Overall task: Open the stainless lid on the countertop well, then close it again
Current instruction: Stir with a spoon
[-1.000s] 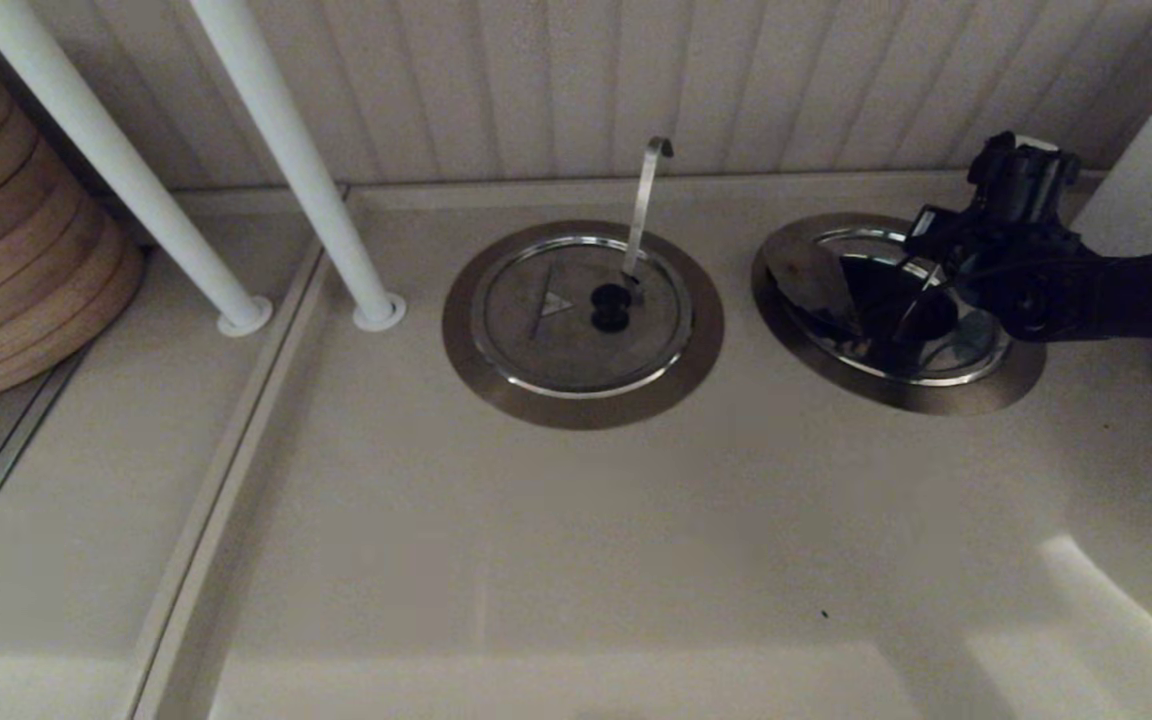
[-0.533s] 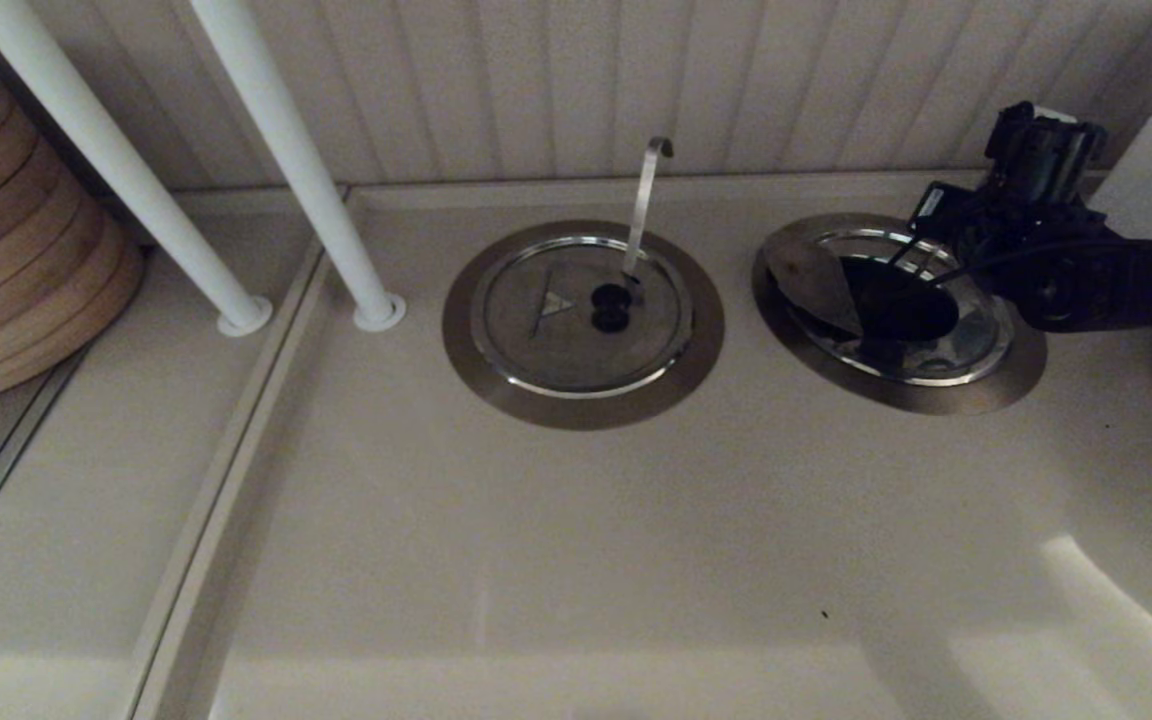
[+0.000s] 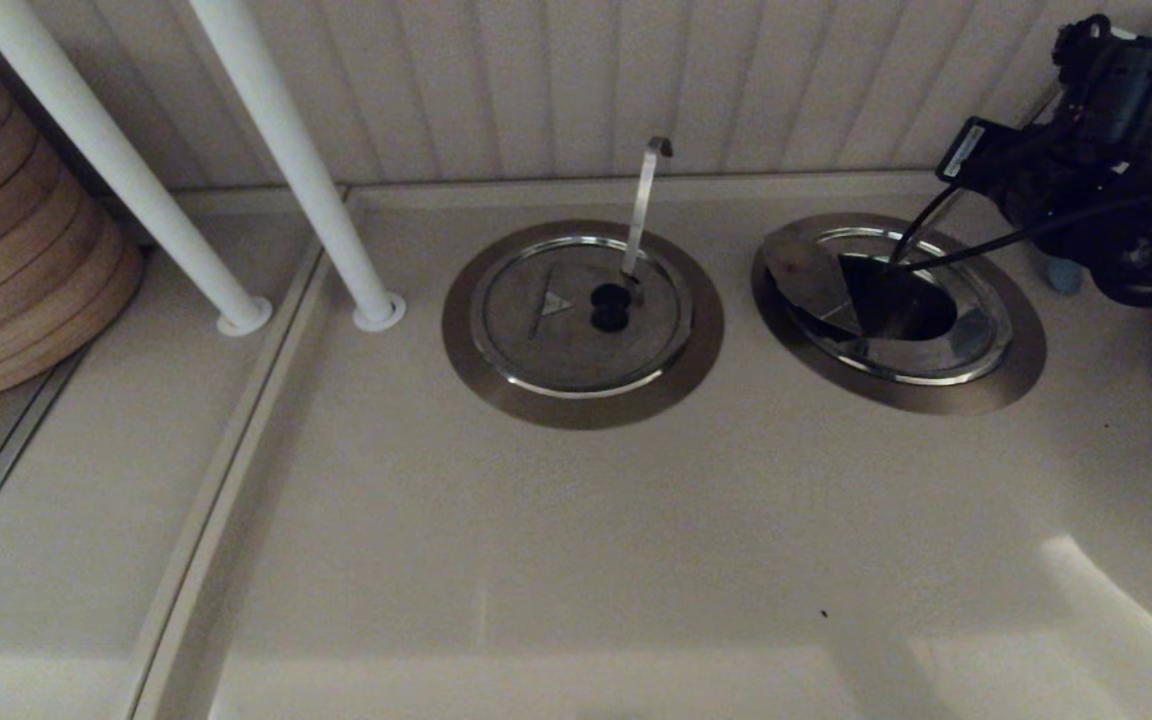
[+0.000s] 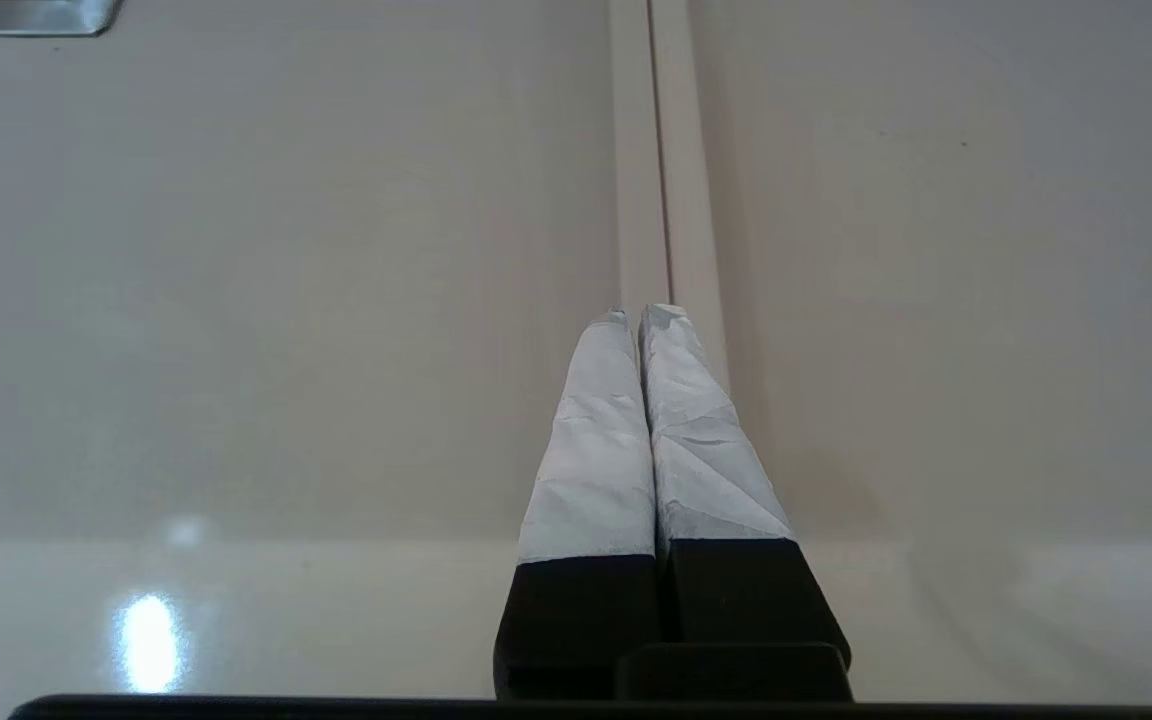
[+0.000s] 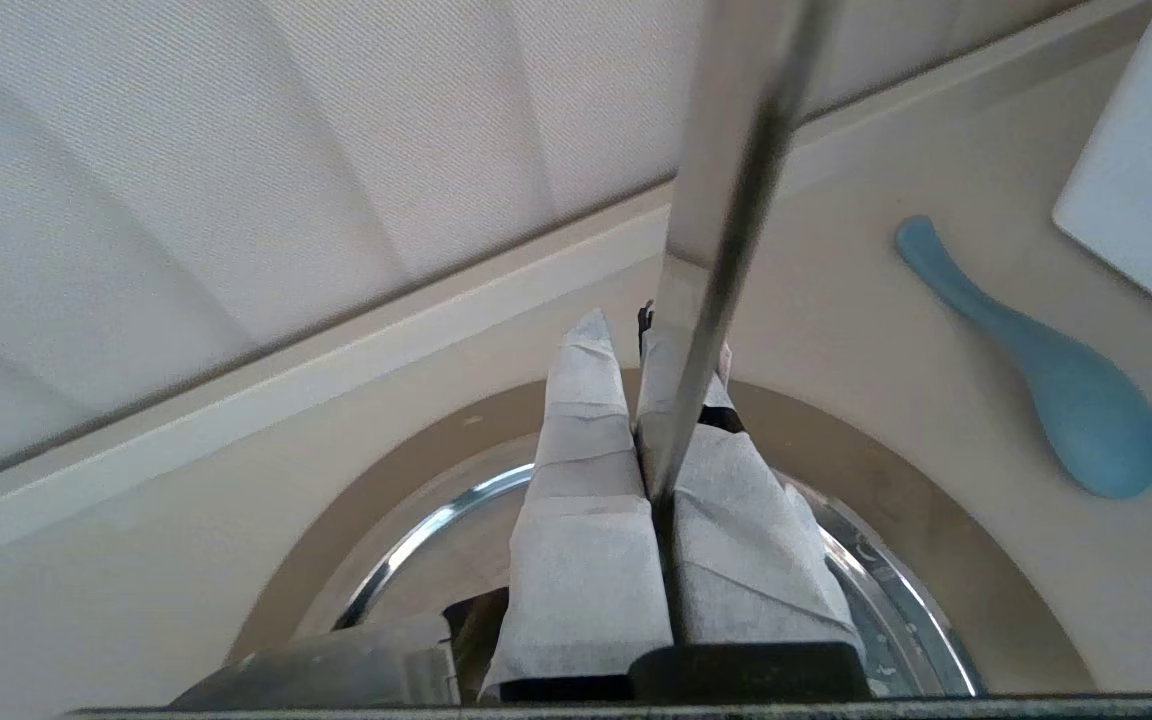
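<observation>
Stainless lid [image 3: 816, 275] tilts open; right gripper [image 5: 654, 340] (fingers pinched together) hangs above.

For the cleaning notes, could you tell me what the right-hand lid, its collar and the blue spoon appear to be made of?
The stainless lid, tilted open, looks like brushed steel: grey, softly reflective. The countertop well collar looks like duller flat steel with a matte sheen. The blue spoon is probably plastic: uniform pale blue, smooth, no metallic glint.
</observation>
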You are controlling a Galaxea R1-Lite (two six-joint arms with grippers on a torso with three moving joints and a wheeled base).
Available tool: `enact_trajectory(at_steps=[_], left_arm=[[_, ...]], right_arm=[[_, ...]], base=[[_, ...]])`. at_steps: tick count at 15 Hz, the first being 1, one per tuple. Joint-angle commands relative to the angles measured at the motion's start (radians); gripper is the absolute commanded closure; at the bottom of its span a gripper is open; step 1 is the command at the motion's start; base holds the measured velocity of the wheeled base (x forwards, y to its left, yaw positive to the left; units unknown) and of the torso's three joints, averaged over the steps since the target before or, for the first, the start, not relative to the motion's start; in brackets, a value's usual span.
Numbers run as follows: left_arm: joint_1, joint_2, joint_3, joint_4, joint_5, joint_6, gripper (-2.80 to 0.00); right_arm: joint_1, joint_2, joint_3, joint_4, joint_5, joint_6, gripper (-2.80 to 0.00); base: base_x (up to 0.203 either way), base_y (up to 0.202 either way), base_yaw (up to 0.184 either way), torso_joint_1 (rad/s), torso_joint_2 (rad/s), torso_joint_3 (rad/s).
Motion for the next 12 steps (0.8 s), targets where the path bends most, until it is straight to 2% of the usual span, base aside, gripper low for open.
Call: enact_trajectory(at_steps=[1,4,6,10,12], left_arm=[[0.000,0.001,0.000,0.000,0.000,0.000,0.00],[0.000,0.001,0.000,0.000,0.000,0.000,0.00],[0.000,0.001,0.000,0.000,0.000,0.000,0.00],[0.000,0.001,0.000,0.000,0.000,0.000,0.00],[0.000,0.001,0.000,0.000,0.000,0.000,0.00]], right_arm=[[0.009,-0.031,0.014,-0.002,-0.003,-0.003,0.00],[0.019,-0.062,0.062,0.003,0.030,-0.028,0.00],[0.020,-0.075,0.097,0.004,0.059,-0.088,0.00],[-0.027,-0.065,0.138,0.002,0.056,-0.246,0.00],[-0.039,-0.055,0.137,-0.001,0.051,-0.264,0.00]], base=[[0.000,0.000,0.000,0.000,0.00,0.000],[0.000,0.000,0.000,0.000,0.00,0.000],[0.000,0.000,0.000,0.000,0.00,0.000],[0.000,0.000,0.000,0.000,0.00,0.000],[0.000,0.000,0.000,0.000,0.00,0.000]])
